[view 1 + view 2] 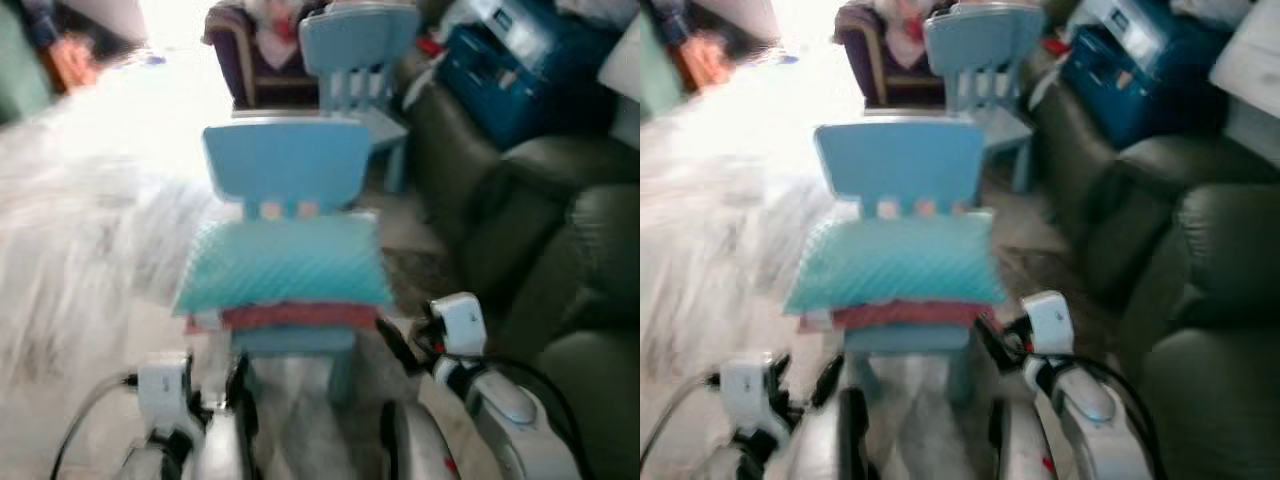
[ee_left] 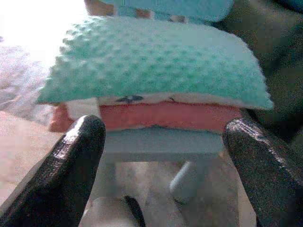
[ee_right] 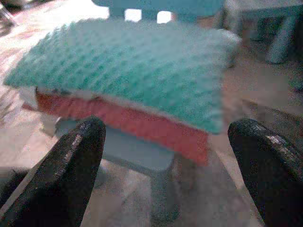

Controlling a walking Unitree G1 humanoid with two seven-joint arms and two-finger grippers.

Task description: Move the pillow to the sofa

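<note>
Teal pillow, blue chair, sofa

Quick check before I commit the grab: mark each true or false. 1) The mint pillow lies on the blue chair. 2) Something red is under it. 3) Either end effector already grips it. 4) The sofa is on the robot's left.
1) True: the mint-green dimpled pillow lies on the light blue plastic child's chair.
2) True: a red cushion lies beneath it.
3) False: the left end effector and right end effector are open, short of the pillow.
4) False: the dark green leather sofa is on the right.
</note>
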